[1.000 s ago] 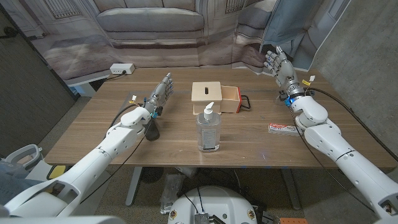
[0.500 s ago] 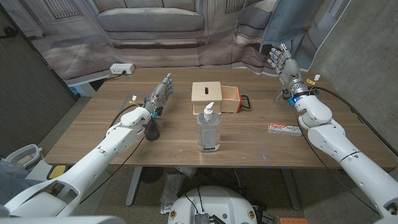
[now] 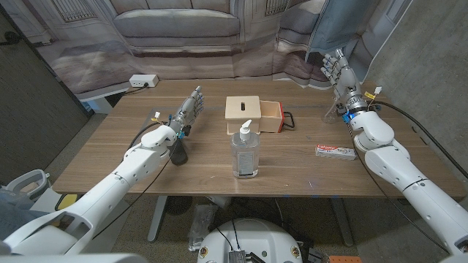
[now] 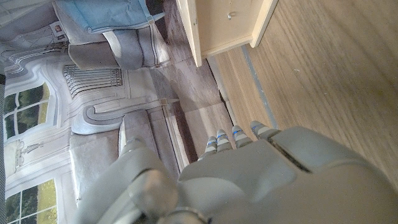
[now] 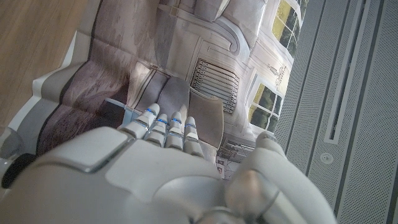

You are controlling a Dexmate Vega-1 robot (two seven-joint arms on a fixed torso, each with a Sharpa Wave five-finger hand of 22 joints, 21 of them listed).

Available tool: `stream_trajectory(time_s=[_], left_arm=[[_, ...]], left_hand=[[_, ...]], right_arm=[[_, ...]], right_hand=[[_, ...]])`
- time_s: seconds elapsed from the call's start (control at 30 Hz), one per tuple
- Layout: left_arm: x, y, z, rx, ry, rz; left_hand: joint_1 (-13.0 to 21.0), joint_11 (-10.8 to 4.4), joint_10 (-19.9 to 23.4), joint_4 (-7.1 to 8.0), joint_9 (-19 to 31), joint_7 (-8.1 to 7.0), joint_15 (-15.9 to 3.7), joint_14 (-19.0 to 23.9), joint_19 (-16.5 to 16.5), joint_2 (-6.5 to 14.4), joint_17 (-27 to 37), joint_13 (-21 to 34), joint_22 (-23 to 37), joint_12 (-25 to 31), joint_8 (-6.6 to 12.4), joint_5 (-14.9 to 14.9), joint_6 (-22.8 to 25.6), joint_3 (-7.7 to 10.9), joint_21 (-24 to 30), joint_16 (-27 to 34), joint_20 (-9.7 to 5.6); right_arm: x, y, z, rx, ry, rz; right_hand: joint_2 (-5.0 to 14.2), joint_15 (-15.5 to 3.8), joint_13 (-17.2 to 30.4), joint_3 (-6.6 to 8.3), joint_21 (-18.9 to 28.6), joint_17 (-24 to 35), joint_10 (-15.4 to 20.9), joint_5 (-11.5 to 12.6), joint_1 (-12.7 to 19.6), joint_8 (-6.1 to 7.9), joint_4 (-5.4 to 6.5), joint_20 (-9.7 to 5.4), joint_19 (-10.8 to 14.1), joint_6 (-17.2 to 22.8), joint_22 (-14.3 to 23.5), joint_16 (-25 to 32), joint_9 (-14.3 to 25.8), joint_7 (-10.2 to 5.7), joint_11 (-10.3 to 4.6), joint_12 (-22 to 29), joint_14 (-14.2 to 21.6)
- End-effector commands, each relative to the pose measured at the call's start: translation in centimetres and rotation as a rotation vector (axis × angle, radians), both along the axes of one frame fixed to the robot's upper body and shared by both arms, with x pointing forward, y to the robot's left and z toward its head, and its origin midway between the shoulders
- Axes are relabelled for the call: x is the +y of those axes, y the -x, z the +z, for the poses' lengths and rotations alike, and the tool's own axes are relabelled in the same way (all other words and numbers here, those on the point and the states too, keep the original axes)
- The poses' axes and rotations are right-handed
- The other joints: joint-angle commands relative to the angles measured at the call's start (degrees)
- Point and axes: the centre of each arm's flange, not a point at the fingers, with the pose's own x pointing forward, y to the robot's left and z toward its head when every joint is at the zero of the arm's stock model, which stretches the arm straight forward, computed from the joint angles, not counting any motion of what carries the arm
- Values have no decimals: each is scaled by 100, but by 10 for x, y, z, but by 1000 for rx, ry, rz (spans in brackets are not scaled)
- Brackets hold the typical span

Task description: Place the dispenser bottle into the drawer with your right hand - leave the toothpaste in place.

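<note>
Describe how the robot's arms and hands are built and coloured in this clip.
Both arms have glossy white rounded shells with black cables running along them. The left hand and right hand are grey metallic, with blue bands near the fingertips in the wrist views. The right wrist carries a blue fitting, and small yellow-and-white tags sit by both wrists.

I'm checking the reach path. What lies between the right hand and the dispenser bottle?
In the head view, bare table and the wooden box's open drawer; the toothpaste lies beside it, nearer the right hand than the dispenser bottle.
</note>
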Motion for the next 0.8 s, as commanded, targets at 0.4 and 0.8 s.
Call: stream_trajectory(time_s=[0.4, 0.8], left_arm=[[5, 12, 2, -18, -8, 5], [6, 16, 2, -31, -6, 4]], left_hand=[[93, -5, -4, 2, 19, 4, -22, -7, -15, 13, 25, 11, 17, -23, -14, -17, 1, -30, -23, -8, -290], [100, -13, -5, 2, 20, -8, -21, -14, -29, 20, 26, 11, 17, -29, -17, -21, 12, -41, -30, -13, -286]], right_arm=[[-20, 10, 0, -13, -23, -64], [-29, 12, -6, -8, -40, -89]], right_hand=[[61, 12, 22, -11, -24, 26, 170, -40, 15, 57, -17, -81, 126, 94, 34, 45, 33, 9, -24, 66, 125], [69, 19, 23, -15, -31, 29, 165, -51, 18, 63, -24, -69, 150, 125, 37, 39, 34, 15, -27, 56, 143]])
